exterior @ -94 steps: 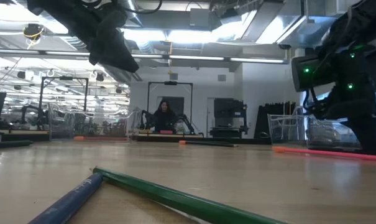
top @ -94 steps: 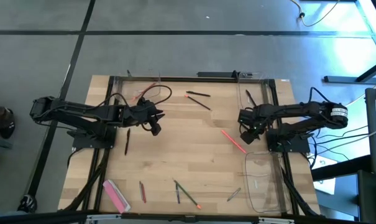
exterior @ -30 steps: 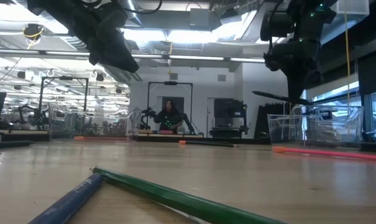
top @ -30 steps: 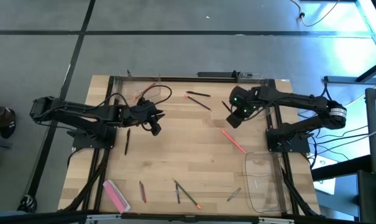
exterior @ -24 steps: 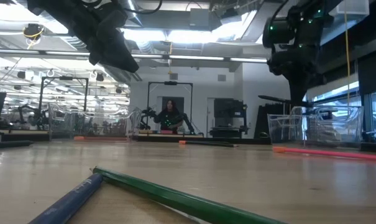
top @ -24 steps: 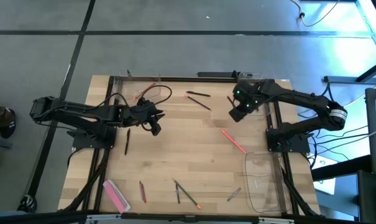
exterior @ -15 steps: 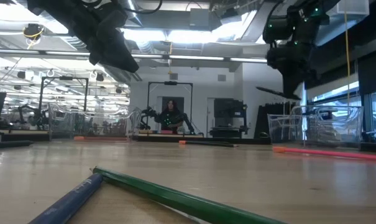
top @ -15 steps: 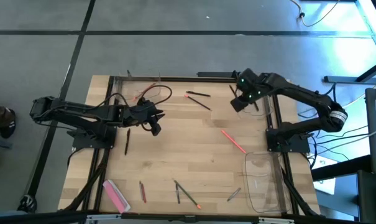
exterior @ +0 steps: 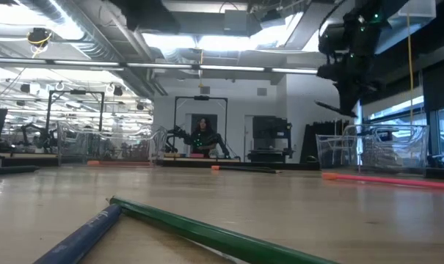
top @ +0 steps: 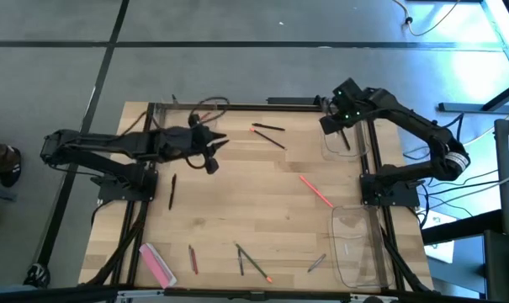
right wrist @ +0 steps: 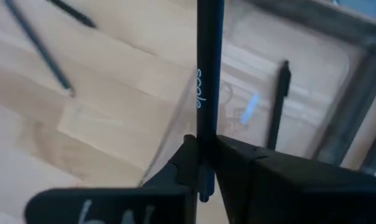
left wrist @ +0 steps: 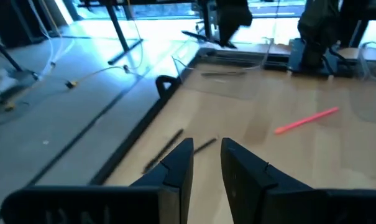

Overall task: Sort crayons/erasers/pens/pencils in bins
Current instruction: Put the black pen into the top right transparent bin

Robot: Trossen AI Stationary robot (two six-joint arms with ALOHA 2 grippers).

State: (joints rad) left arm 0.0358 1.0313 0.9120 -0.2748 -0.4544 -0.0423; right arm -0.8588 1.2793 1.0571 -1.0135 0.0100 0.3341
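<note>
My right gripper (top: 328, 124) hangs over the inner edge of the clear far-right bin (top: 359, 150), shut on a black pen (right wrist: 209, 68). One more pen (right wrist: 278, 102) lies in that bin. Two pens (top: 268, 135) lie on the wood at the far middle, and another (top: 172, 192) lies at the left. A pink-red crayon (top: 315, 189) lies right of centre. My left gripper (top: 210, 160) hovers high at the far left, its fingers (left wrist: 178, 165) open with nothing between them. Several pencils (top: 250, 263) lie along the near edge. My right gripper pinches the black pen near one end (right wrist: 205, 140) between its two fingers, coming from above and pointing steeply down. The long rest of the pen sticks out beyond the fingers. In the low view the pen (exterior: 332, 108) hangs nearly level, clear of table and bin.
A second clear bin (top: 359, 244) stands at the near right and a third (top: 187, 118) at the far left. A flat pink eraser (top: 157, 263) lies near the left front corner. A green pencil (exterior: 207, 233) and a blue one (exterior: 75, 238) lie right before the low camera.
My right gripper has carried the pen toward the table's far right, from over the bare wood to over the far-right bin, rising a good way. My left gripper has risen, to the low view's top, and rolled.
</note>
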